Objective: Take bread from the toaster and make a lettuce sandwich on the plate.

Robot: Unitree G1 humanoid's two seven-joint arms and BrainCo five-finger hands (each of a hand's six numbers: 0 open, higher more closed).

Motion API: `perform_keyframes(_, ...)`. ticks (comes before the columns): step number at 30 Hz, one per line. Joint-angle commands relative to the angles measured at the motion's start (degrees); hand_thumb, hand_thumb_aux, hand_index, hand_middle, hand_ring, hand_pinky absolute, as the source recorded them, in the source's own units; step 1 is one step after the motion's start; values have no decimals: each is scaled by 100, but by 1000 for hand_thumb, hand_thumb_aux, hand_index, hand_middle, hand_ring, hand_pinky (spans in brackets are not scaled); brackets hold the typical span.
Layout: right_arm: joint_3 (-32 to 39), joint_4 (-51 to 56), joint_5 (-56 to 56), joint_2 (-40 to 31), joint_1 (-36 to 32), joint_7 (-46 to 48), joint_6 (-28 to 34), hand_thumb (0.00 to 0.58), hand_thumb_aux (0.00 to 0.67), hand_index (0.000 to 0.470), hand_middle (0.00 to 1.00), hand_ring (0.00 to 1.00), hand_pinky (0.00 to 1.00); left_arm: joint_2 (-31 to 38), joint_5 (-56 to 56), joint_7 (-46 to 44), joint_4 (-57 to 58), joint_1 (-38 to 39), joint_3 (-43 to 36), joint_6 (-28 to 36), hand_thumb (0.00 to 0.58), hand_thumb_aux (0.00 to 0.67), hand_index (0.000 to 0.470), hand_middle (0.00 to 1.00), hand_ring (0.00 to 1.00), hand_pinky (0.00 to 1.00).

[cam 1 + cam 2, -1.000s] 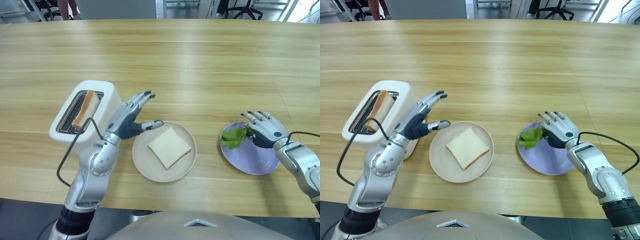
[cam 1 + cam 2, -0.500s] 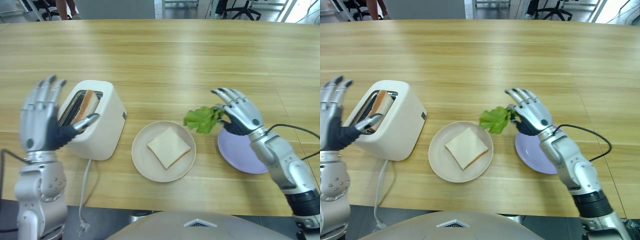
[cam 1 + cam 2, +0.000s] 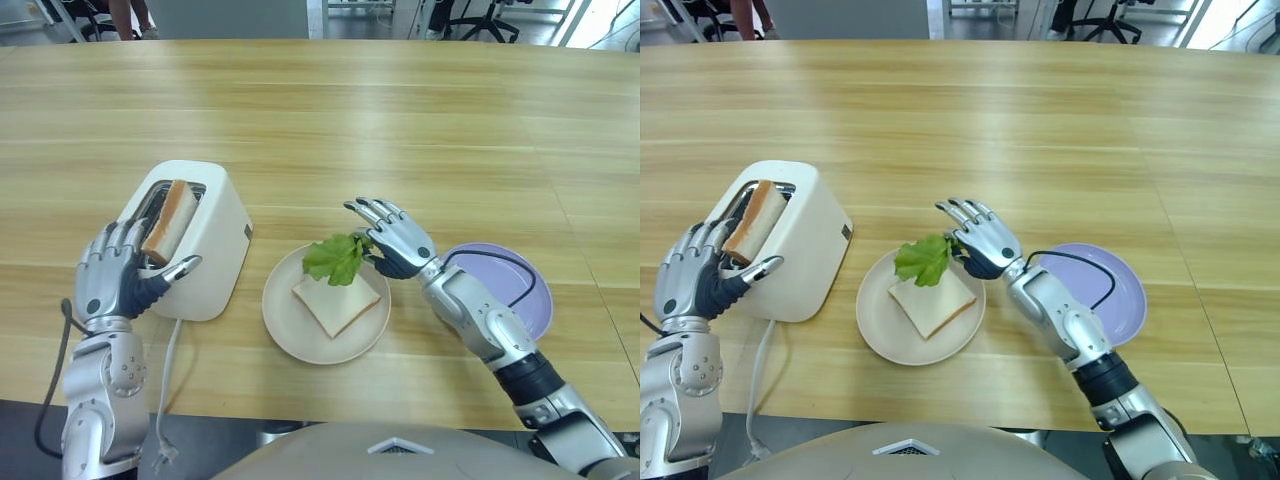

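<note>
table (image 3: 400, 120) showing smooth wood grain with a soft sheen | toaster (image 3: 212, 262) looking smooth matt plastic | left hand (image 3: 112, 280) and right hand (image 3: 398, 245) gleaming silvery metal | plate (image 3: 285, 322) appearing matt | lettuce (image 3: 335, 258) looking crinkled

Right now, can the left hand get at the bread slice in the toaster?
Probably yes. The left hand sits open beside the toaster, and the bread slice sticks up from the slot with nothing over it. The right hand holds lettuce over the plate, well clear.
</note>
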Motion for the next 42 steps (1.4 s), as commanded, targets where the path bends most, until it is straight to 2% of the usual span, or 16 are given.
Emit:
perform_keyframes(1,275,326,-215,46,-112,-141,7,580,670,460,0,0,0,52,-88,-274,338,-73,-365,22,0,0,0,0,0,0)
perform_keyframes(4,465,350,-278,7,-91,-112,-59,580,670,460,0,0,0,40,-278,-176,289,-139,-327,-89,23,13,9,0,0,0)
perform_keyframes(5,527,346,-309,-27,-70,-82,-82,580,670,460,0,0,0,34,-302,-109,240,-160,-294,-123,398,294,202,0,0,0)
perform_keyframes(6,590,352,-343,-65,-36,-39,-78,580,670,460,0,0,0,25,-341,-43,197,-177,-257,-153,580,670,460,0,0,0)
perform_keyframes(13,937,201,-669,-503,376,264,14,580,670,460,0,0,0,117,-510,152,195,-239,-48,-163,580,670,460,0,0,0)
perform_keyframes(14,941,134,-671,-558,443,320,36,578,631,433,0,0,0,136,-553,131,202,-239,-37,-164,580,670,460,0,0,0)
perform_keyframes(15,953,60,-730,-610,508,357,76,438,339,233,0,0,0,161,-619,120,224,-233,-26,-202,580,670,460,0,0,0)
perform_keyframes(16,966,14,-783,-652,548,408,109,5,3,2,0,0,0,198,-612,134,229,-221,-28,-232,580,670,460,75,75,75)
perform_keyframes(17,975,-16,-811,-689,579,453,126,0,0,0,0,0,0,217,-670,155,235,-229,-16,-278,580,670,460,969,969,969)
perform_keyframes(19,965,-87,-844,-747,629,512,181,0,0,0,0,0,0,257,-741,186,202,-263,-2,-358,580,670,460,1000,1000,1000)
perform_keyframes(30,520,-960,-483,-975,983,629,207,0,0,0,0,0,0,505,-1273,492,-177,-1078,504,-759,580,670,460,1000,1000,1000)
perform_keyframes(37,-160,-1544,698,-928,1326,200,-325,0,0,0,0,0,0,538,-1625,463,-1108,-1706,730,-1105,580,670,460,1000,1000,1000)
perform_keyframes(42,-657,-1699,1204,-1081,1525,-150,-857,0,0,0,0,0,0,527,-2591,-248,-1562,-1721,444,-1261,580,670,460,1000,1000,1000)
